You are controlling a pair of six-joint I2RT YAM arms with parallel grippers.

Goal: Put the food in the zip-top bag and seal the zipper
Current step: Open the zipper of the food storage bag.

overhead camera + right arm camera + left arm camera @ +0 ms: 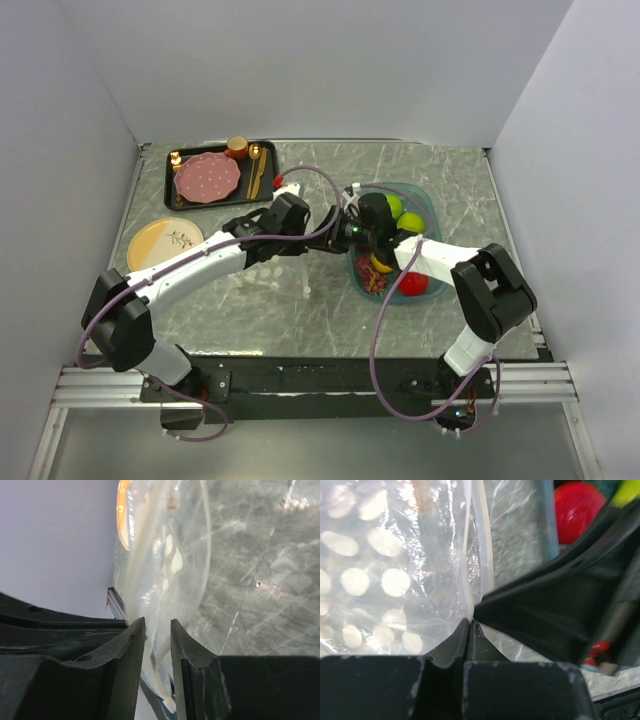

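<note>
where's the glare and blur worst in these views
Left wrist: the bag is dotted with blurred round light spots, and the red ball at top right is soft. Right wrist: white glints on the bag, table sharp. Top: evenly lit, mild sheen on the table.

The right gripper [157, 626] fills the bottom of the view, its two dark fingers [131, 650] standing a little apart. The edge of the clear, crinkly zip-top bag [172, 555] runs down through the gap between them, and whether the pads press on it cannot be told. The bag rises from the fingers to the top of the view, with the pale zipper [141, 555] running lengthwise along its left side. An orange-yellow shape [121, 515] shows through the film near the top. Right of the bag lies the grey marbled table [265, 580]; left of it stands a plain pale wall [55, 540].
</note>
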